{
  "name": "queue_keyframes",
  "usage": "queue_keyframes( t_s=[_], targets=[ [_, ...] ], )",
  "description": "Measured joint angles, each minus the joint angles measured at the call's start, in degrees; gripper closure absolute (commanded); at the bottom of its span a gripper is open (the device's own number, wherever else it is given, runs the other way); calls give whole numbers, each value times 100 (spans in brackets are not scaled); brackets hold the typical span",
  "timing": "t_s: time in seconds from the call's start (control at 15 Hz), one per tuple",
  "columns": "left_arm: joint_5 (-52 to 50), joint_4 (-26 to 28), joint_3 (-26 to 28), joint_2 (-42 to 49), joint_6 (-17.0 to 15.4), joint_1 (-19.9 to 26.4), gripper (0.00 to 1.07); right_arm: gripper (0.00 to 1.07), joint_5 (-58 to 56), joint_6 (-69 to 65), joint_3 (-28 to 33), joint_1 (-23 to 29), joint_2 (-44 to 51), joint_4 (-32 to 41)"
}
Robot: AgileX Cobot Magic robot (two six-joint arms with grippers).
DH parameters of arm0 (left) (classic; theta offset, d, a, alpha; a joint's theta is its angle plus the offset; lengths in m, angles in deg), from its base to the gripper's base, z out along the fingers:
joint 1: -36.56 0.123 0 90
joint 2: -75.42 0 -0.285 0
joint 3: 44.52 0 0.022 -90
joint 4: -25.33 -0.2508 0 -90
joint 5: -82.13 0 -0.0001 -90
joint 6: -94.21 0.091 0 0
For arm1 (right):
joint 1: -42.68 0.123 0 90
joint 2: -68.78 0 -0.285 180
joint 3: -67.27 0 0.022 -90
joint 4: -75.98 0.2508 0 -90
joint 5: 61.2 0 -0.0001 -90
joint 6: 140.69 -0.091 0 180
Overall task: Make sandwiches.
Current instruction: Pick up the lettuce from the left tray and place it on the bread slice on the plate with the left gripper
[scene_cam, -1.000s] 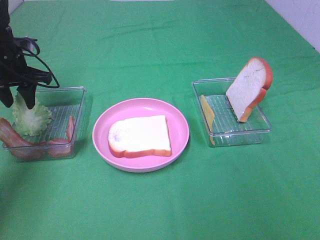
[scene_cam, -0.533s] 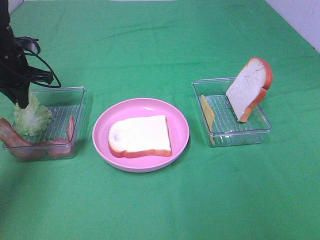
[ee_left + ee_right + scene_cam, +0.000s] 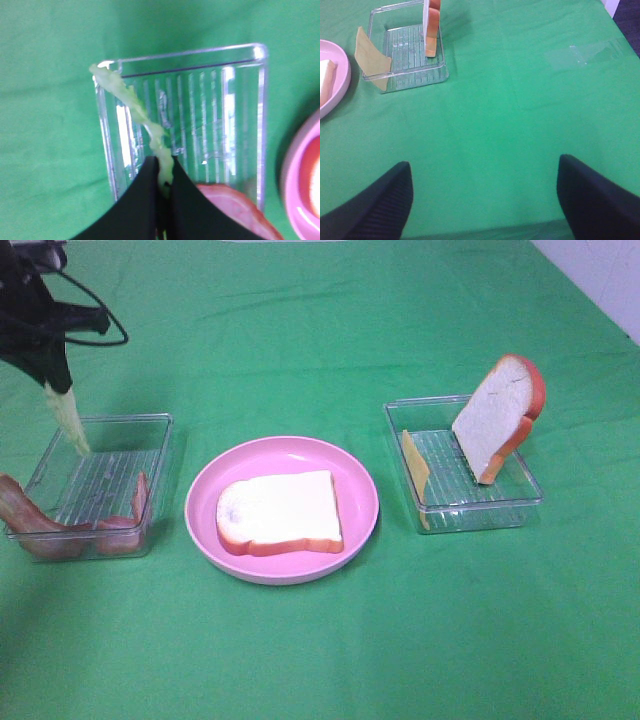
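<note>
Note that the left gripper [image 3: 164, 172], pinching the lettuce [image 3: 68, 420], has raised it above its tray [image 3: 160, 425]. The sandwich, so far one bread slice [image 3: 280, 512], lies on the pink plate [image 3: 365, 490]; layer the lettuce there next. The right gripper [image 3: 485, 200] hangs spread.

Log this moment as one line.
step: lettuce pickup | left gripper: shut on lettuce, above left tray | right gripper: open, empty | plate: one bread slice | bacon: left tray | cheese, second slice: right tray

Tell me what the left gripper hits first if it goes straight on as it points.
Probably the ribbed floor of the clear tray, though the lettuce hanging from the left gripper would touch it first; depth is unclear.
</note>
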Motion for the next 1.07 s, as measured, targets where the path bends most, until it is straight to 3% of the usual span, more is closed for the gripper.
queue_keyframes(
  t_s=[0.27,0.47,0.73,1.07],
  targets=[
    [126,338,309,590,63,-338,107,31,0,0,0,0,0,0],
    [160,791,728,688,69,-1283,107,31,0,0,0,0,0,0],
    [29,1123,756,665,103,-2086,107,31,0,0,0,0,0,0],
    [-23,1513,762,92,103,-2647,107,31,0,0,0,0,0,0]
  ],
)
